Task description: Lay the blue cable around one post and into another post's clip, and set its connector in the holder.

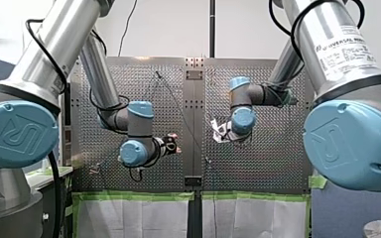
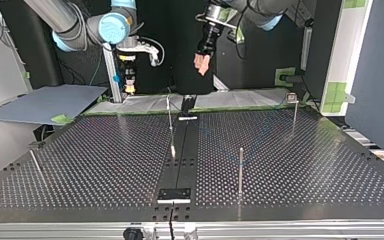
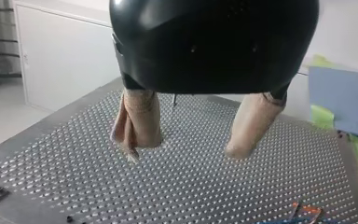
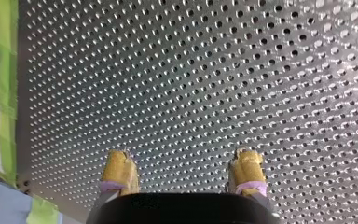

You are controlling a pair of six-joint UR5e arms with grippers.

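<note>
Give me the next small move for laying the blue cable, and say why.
Probably shift my left gripper over the blue cable and lower to grasp it. It and my right gripper are open and empty above the table. The cable lies on it off to one side of my left gripper, while the right wrist view shows only bare table.
</note>
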